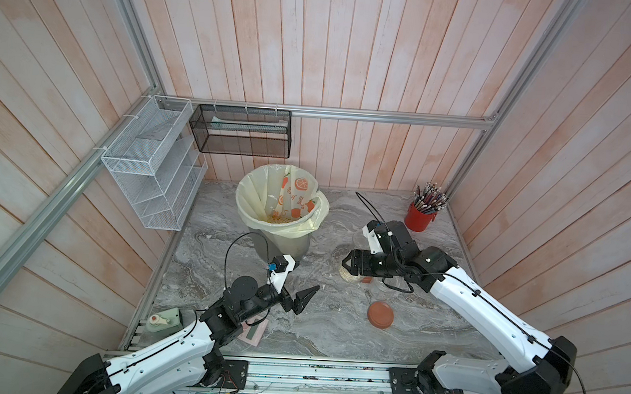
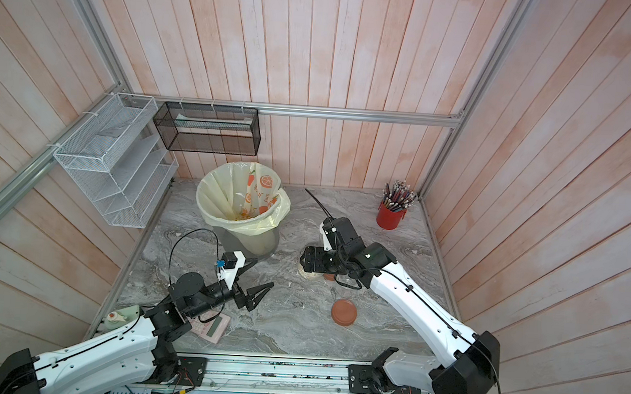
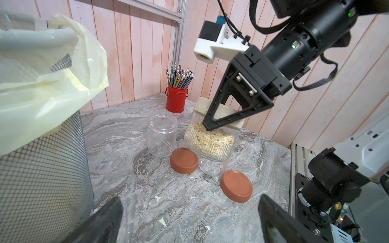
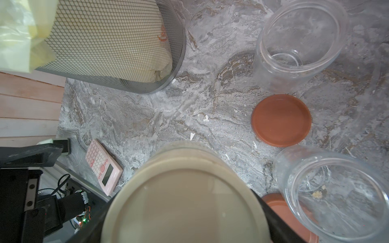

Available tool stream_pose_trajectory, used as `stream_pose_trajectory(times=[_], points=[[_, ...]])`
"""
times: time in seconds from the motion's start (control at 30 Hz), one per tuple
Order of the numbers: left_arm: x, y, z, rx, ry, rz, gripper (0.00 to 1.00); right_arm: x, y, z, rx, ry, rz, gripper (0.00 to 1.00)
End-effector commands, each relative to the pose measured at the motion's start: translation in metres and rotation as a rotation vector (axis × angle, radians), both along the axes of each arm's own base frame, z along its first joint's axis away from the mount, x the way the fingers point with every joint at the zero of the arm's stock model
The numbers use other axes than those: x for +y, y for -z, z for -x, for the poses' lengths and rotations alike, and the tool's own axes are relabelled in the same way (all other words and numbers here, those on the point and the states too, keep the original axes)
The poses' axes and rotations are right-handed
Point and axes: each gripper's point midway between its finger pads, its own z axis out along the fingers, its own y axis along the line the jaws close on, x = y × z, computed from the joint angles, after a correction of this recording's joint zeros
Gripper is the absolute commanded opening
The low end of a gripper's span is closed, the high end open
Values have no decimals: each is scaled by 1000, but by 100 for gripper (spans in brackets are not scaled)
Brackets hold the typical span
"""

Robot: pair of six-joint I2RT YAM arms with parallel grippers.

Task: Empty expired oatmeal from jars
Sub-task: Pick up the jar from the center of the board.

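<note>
In a top view the bin [image 1: 290, 246] is sitting mid-frame, the pencil cup [image 1: 419, 218] to its right, a lid [image 1: 380, 314] lying lower, between them.

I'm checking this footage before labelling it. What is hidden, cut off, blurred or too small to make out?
Top views: the oatmeal jar is mostly under the right gripper.
Right wrist view: the cream lid hides that jar's contents.
Left wrist view: fingers of the left gripper are blurred, cut by the edge.
Top views: contents of the bin are too small to name.
</note>
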Motion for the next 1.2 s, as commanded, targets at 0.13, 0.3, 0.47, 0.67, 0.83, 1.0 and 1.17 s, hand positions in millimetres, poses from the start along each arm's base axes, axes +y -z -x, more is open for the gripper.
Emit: stream_pose_trajectory(times=[0.13,0.3,0.47,0.67,0.83,1.0,1.17], points=[[-9,-10,5,-113,59,-4,100,18,-25,-6,6,-47,-67,49],[-15,-13,5,-153,82,-11,100,30,-35,-7,20,-82,-99,48],[-27,-15,4,-170,121,-21,100,35,-40,-5,37,-100,-115,47],[-40,-21,-3,-192,134,-29,100,44,-43,0,44,-127,-106,46],[-50,-27,-8,-212,153,-41,100,54,-44,4,44,-150,-101,47],[-58,-23,-10,-217,183,-76,100,60,-50,8,34,-164,-108,46],[-63,-19,-10,-208,203,-96,100,60,-53,10,31,-169,-110,46]])
